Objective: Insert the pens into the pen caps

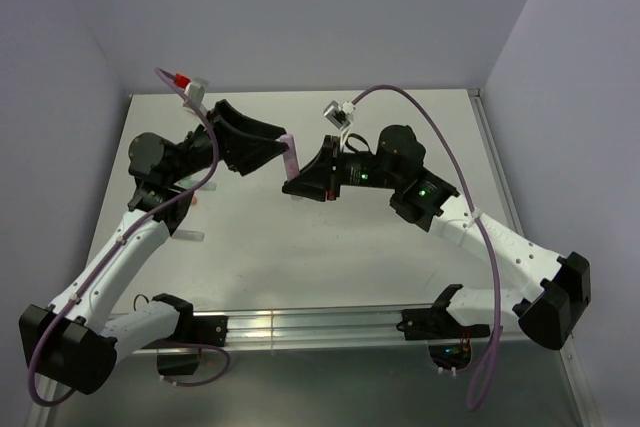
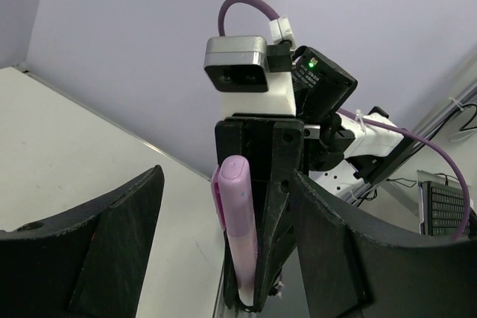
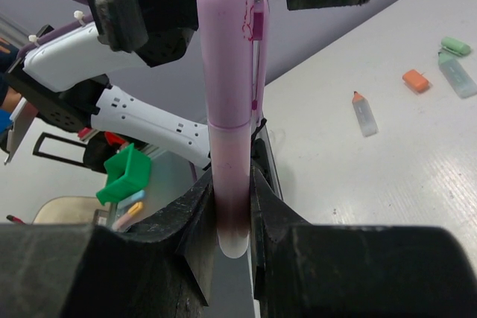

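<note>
I see a lilac pen point(image 3: 229, 102) fading whitish at its lower end, an orange cap point(image 3: 416, 80), a mint-green pen point(image 3: 457, 77) with a matching green cap point(image 3: 455, 45), and a pale pen point(image 3: 364, 115) tipped orange. My counter point(image 3: 373, 184) is off-white.

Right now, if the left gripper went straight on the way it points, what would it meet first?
Probably the pink pen, capped and held in the right gripper. It stands straight ahead of the open left gripper, in line with the gap between its fingers; the distance is hard to judge.
</note>
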You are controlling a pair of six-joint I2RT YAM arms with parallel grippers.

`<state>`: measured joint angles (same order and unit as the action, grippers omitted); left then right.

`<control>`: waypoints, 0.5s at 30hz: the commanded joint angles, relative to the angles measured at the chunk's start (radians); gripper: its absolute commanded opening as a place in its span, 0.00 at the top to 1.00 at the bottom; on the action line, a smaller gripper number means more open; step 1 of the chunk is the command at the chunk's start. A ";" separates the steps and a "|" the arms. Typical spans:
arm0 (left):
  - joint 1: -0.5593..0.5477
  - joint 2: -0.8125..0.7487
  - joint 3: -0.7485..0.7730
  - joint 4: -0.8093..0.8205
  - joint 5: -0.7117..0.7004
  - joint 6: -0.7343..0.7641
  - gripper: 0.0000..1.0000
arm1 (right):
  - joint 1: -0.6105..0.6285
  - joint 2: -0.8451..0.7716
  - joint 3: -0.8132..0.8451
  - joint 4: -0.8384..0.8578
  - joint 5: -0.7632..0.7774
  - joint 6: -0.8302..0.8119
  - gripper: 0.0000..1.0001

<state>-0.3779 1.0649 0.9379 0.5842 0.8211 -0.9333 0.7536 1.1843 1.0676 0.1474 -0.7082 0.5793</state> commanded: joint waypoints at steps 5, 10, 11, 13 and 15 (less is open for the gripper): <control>0.002 0.018 0.039 0.100 0.062 -0.045 0.29 | 0.024 0.017 0.031 0.046 -0.005 -0.012 1.00; -0.001 0.023 0.021 0.120 0.084 -0.056 0.34 | 0.024 0.018 0.035 0.049 -0.007 -0.009 1.00; -0.004 0.023 0.019 0.126 0.084 -0.059 0.35 | 0.024 0.023 0.035 0.052 -0.008 -0.007 1.00; -0.009 0.026 0.016 0.124 0.089 -0.058 0.41 | 0.024 0.023 0.037 0.050 -0.010 -0.006 1.00; -0.013 0.030 0.018 0.131 0.093 -0.059 0.46 | 0.024 0.026 0.037 0.050 -0.016 -0.007 1.00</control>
<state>-0.3820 1.0931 0.9379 0.6510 0.8795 -0.9855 0.7700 1.2049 1.0676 0.1482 -0.7082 0.5789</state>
